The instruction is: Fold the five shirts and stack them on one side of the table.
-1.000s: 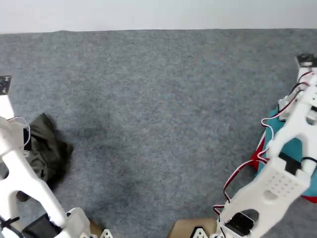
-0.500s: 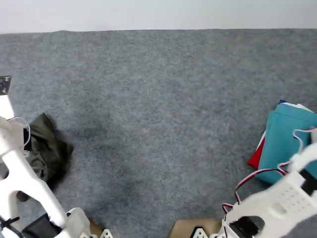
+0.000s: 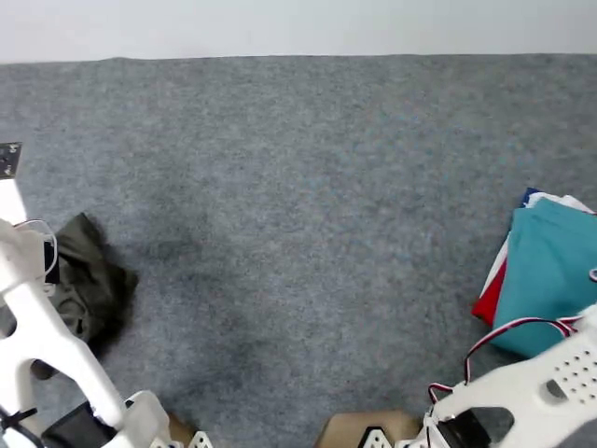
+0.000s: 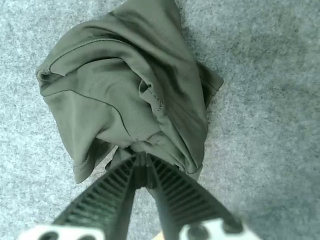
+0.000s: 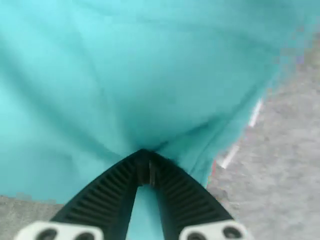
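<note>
Mostly done, I judge: the right end effector [image 5: 145, 157] is clenched on the teal shirt [image 5: 150, 75] topping the stack [image 3: 546, 275], while well apart from that stack the left end effector [image 4: 142, 160] hovers empty above the unfolded olive shirt [image 4: 125, 90].

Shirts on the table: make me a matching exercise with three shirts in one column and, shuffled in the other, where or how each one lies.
Column one:
1. olive shirt
2. teal shirt
3. red shirt

Column two:
A. folded, lying on top of other shirts
B. only an edge poking out from under another shirt
C. crumpled, lying below the left gripper

Pairs: 1-C, 2-A, 3-B
</note>
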